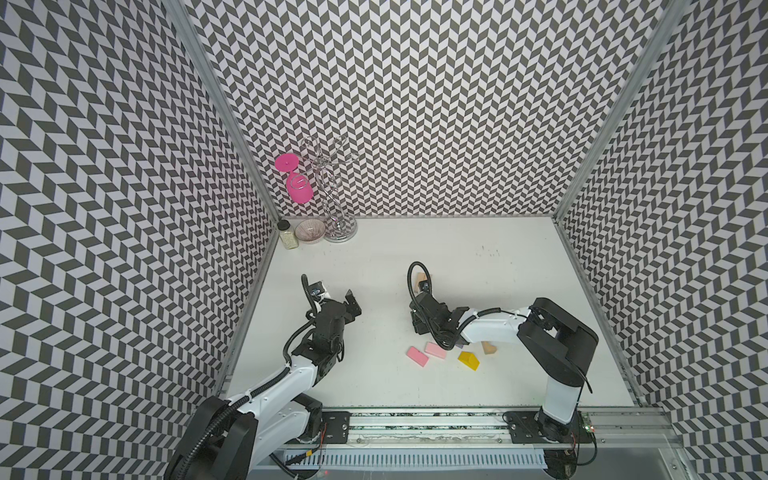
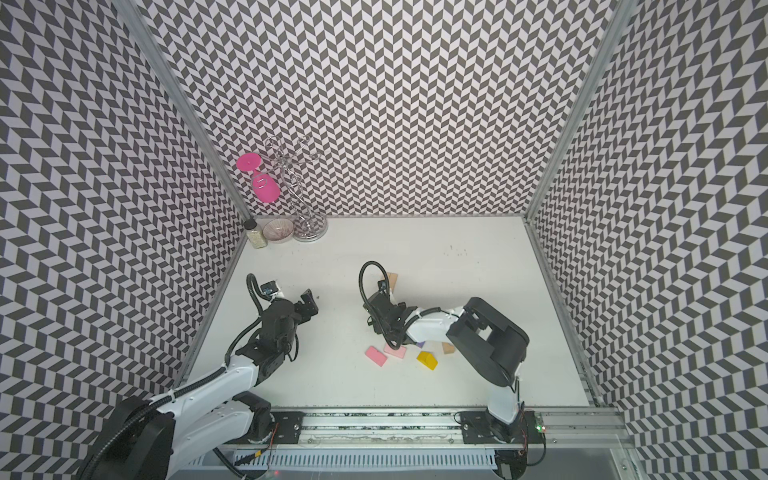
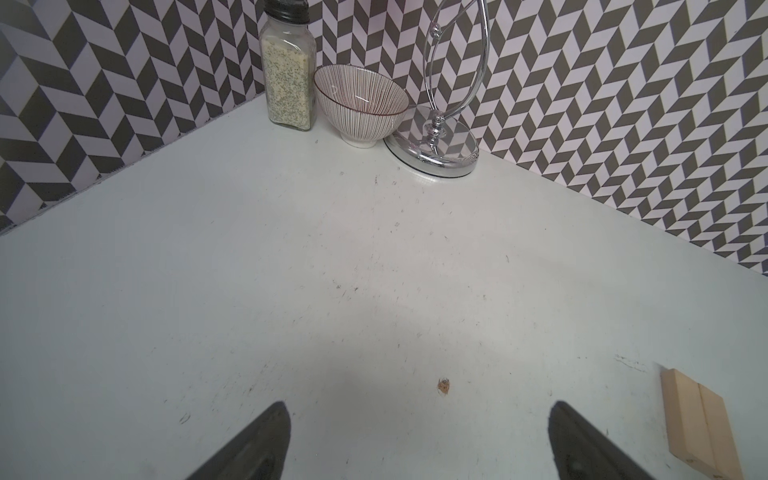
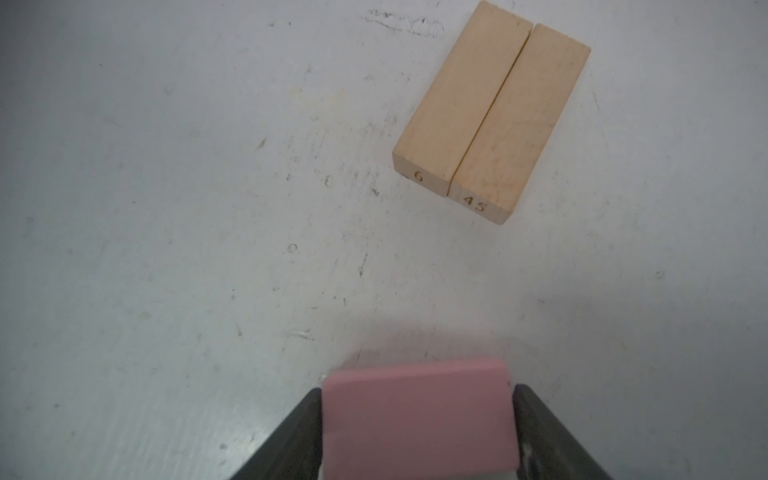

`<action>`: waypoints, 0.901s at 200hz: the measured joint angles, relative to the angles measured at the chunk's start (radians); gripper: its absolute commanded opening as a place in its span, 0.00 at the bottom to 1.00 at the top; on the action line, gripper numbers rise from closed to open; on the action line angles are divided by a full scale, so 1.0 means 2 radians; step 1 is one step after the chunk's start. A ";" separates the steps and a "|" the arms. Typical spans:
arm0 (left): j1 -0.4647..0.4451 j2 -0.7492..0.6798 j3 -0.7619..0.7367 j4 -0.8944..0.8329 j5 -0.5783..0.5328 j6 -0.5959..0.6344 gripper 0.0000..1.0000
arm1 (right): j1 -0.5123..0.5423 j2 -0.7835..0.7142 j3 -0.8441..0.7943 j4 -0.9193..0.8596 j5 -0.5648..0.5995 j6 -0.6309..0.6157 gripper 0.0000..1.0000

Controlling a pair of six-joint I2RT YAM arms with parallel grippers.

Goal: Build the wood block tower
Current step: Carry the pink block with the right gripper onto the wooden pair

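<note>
- Our right tool grips the flat pink wooden slab.
- Two tan wooden bars lie paired on the worktop ahead, long axes pointing away.
- Our left tool gapes empty, farther off.

Bright, even light fr. above; soft shadows on table. Glare on chrome stand base. Top views warp at edges; pink slab blurry.

Open table; obstacles: tan bars, corner jar, bowl, stand.
</note>
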 measured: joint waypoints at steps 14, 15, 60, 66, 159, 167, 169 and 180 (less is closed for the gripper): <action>0.000 0.000 0.000 0.000 0.000 0.000 0.97 | 0.000 0.000 0.003 -0.003 0.000 -0.001 0.56; 0.000 0.000 0.000 0.000 0.000 0.000 0.97 | 0.000 0.000 0.003 -0.003 0.000 -0.002 0.55; 0.000 0.000 0.000 0.002 0.007 0.004 1.00 | -0.005 0.000 0.026 -0.034 0.002 0.000 0.43; 0.000 0.000 0.000 0.004 0.010 0.007 1.00 | -0.006 0.000 0.034 -0.039 0.004 0.001 0.42; 0.000 -0.004 -0.005 0.027 0.041 0.023 1.00 | -0.074 0.017 0.152 -0.057 0.021 0.043 0.18; 0.000 -0.004 -0.005 0.028 0.041 0.023 1.00 | -0.080 0.026 0.165 -0.060 0.019 0.048 0.18; 0.000 -0.004 -0.005 0.029 0.041 0.023 1.00 | -0.082 0.028 0.169 -0.060 0.018 0.051 0.18; 0.000 -0.004 -0.005 0.030 0.041 0.023 1.00 | -0.088 0.043 0.187 -0.066 0.017 0.057 0.19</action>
